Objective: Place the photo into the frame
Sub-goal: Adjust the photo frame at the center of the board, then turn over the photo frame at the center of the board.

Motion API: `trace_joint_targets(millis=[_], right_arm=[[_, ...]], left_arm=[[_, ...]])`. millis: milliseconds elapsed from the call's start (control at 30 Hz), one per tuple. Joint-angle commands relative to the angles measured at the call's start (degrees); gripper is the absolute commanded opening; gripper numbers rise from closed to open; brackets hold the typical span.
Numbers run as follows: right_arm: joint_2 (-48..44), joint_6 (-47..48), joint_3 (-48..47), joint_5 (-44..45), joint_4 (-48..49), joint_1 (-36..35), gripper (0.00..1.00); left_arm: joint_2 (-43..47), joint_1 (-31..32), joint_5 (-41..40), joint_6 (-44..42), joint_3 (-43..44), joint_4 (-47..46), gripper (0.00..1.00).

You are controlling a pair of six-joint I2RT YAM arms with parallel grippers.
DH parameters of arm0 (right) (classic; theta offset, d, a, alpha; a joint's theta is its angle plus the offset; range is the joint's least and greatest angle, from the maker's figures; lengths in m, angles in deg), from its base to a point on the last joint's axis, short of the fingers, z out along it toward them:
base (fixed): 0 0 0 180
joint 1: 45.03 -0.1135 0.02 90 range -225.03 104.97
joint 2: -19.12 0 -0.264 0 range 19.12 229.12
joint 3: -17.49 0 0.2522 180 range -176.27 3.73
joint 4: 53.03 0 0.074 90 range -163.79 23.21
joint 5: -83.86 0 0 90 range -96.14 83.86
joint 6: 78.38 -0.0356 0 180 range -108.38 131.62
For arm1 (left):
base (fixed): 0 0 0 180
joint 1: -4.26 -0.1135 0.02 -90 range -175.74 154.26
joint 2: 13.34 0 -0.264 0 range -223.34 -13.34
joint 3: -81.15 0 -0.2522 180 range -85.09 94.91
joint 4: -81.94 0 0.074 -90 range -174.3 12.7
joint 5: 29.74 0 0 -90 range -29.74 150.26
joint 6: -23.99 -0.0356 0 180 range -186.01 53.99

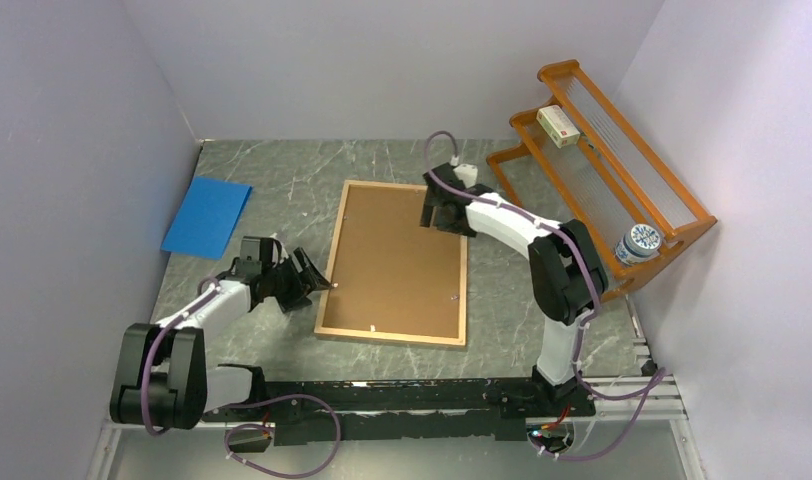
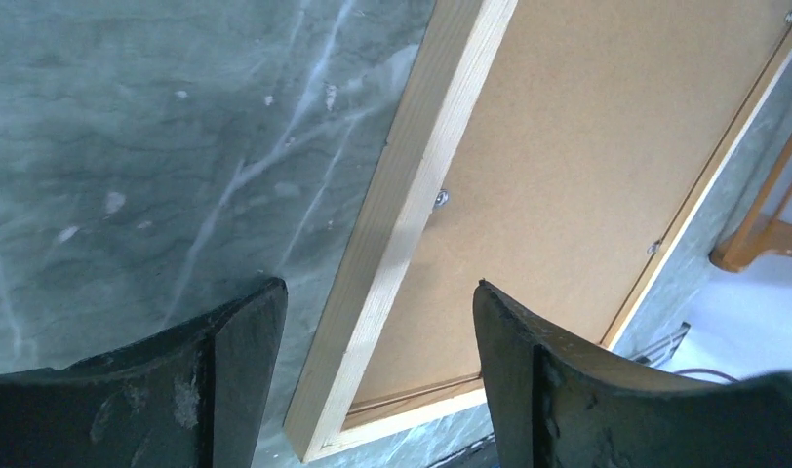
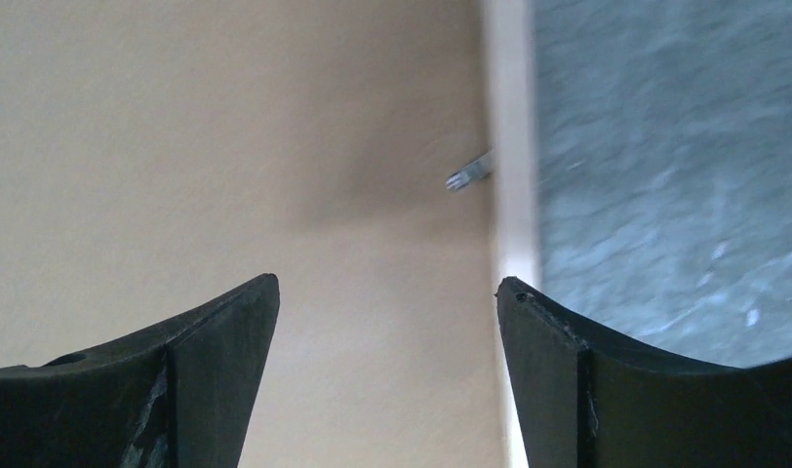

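Top external: one frame (image 1: 392, 338), one blue sheet (image 1: 207, 215), one rack (image 1: 562, 70); left fingers (image 2: 226, 390) and right fingers (image 3: 217, 380) spread apart, empty.

Green marble tabletop (image 1: 282, 170) lay open around the light-orange wooden frame (image 1: 392, 337). An orange slatted wooden rack (image 1: 560, 72) blocked the right side.

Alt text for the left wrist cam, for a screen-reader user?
The open left gripper hangs over one long side of the frame, which lies flat on the green marbled table with its brown backing panel facing up. Small metal clips sit along the frame's inner edge.
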Motion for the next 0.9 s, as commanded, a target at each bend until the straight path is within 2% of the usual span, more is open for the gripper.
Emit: trace_joint_targets(millis=[0, 233, 433, 600, 867], right_arm=[[1.0, -3.4, -7.6, 5.4, -5.3, -9.3, 0.85], [14.4, -7.6, -26.6, 3.3, -10.3, -22.1, 0.78], [25.7, -9.9, -42.2, 5.3, -16.8, -28.2, 0.7], [29.3, -10.2, -46.4, 6.5, -17.8, -29.4, 0.65], [34.0, -5.8, -51.2, 6.7, -18.1, -31.0, 0.56]], left_arm=[[3.8, 0.2, -5.1, 1.4, -0.2, 1.7, 0.75], [9.0, 0.2, -10.1, 4.2, -1.5, 4.8, 0.76], [13.5, 0.2, -14.0, 6.0, -2.4, 8.6, 0.76], [14.9, 0.2, -16.1, 6.6, -2.6, 10.8, 0.76], [15.4, 0.2, -16.4, 7.7, -4.5, 9.1, 0.77]])
